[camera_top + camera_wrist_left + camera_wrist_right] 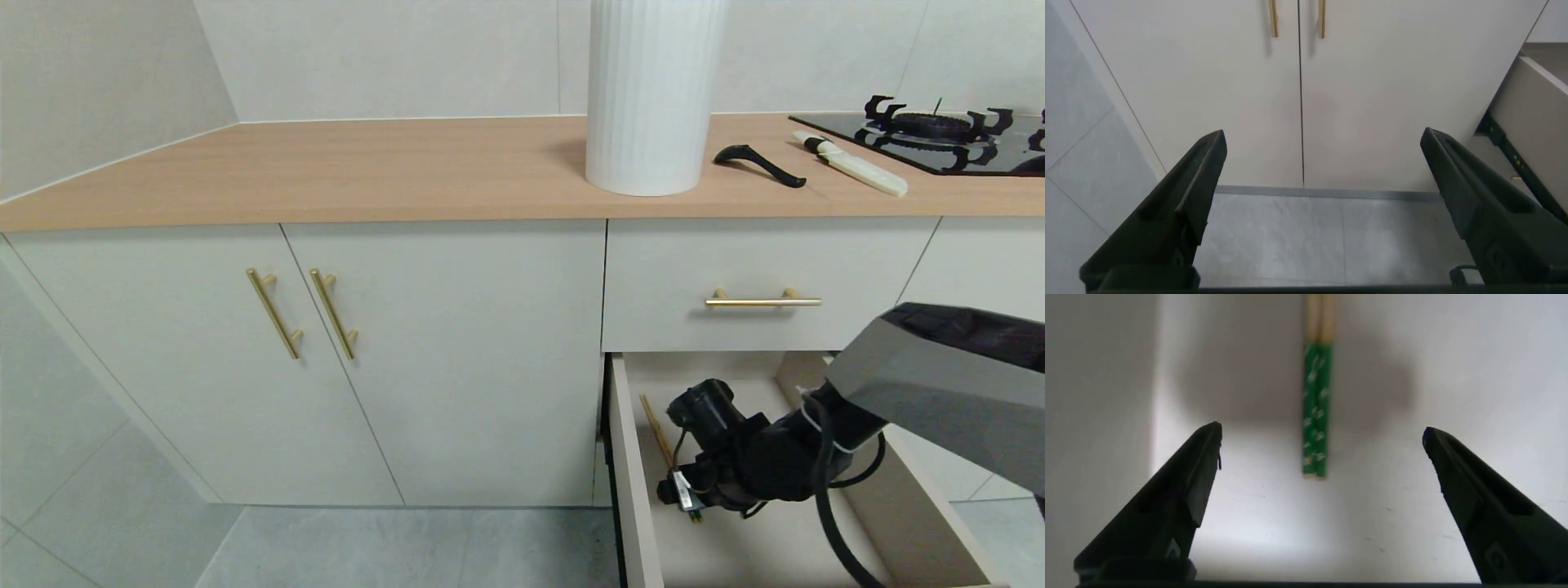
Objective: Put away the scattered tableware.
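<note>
A pair of wooden chopsticks with green ends (pixel 1317 400) lies flat on the floor of the open lower drawer (pixel 633 506), near its left wall; the same chopsticks (pixel 657 433) show beside my right arm. My right gripper (pixel 1323 502) hangs open just above their green tips, with nothing between its fingers. In the head view the right gripper (pixel 686 490) is inside the drawer. On the countertop lie a black-handled utensil (pixel 759 165) and a cream knife with a black band (pixel 853 163). My left gripper (pixel 1323 212) is open, low in front of the cabinet doors.
A tall white ribbed cylinder (pixel 649 94) stands on the wooden counter (pixel 326 171). A gas hob (pixel 939 135) sits at the far right. The closed upper drawer with a gold handle (pixel 763 302) is above the open one. Double cabinet doors (pixel 302 310) are to the left.
</note>
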{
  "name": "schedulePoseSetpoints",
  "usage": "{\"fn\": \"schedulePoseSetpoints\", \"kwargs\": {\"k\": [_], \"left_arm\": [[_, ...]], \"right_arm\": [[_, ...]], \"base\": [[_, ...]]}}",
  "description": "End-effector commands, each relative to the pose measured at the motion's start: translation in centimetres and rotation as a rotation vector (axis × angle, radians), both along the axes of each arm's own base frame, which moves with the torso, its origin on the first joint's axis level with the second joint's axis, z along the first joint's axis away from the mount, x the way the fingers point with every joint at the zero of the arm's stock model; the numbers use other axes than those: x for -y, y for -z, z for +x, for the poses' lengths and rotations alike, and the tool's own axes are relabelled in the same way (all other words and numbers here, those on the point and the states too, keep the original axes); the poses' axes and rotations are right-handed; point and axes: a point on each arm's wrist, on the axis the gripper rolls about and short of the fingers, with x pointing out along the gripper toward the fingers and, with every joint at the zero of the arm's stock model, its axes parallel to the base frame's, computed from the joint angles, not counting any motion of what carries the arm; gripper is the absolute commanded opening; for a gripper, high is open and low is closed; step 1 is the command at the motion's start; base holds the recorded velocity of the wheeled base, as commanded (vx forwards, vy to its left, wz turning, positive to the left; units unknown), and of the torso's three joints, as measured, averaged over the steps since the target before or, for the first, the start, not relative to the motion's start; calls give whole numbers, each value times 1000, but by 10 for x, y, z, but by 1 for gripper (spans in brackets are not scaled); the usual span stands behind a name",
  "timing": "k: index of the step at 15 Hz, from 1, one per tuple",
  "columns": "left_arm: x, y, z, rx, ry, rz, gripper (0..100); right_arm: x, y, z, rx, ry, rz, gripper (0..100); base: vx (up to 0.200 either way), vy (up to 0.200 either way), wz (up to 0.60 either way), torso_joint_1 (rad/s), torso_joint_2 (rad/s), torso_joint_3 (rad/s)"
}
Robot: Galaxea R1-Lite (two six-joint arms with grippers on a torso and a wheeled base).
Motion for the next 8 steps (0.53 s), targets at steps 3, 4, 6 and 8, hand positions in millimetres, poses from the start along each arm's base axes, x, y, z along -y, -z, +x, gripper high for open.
{"fn": "schedulePoseSetpoints", "kwargs": {"k": [3,4,6,8], "left_arm": [[0,0,0,0,0,0,100],[0,0,0,-1,0,0,100],[0,0,0,0,0,0,100],[0,0,0,0,0,0,100]], "right_arm": [[20,-85,-16,186,19,91,100],[21,-95,-19,210,19,101,100],[32,-134,-33,309,17,142,100],[45,-156,-42,377,8,137,100]], "base": [[0,0,0,0,0,0],[0,0,0,0,0,0],[0,0,0,0,0,0],[0,0,0,0,0,0]]}}
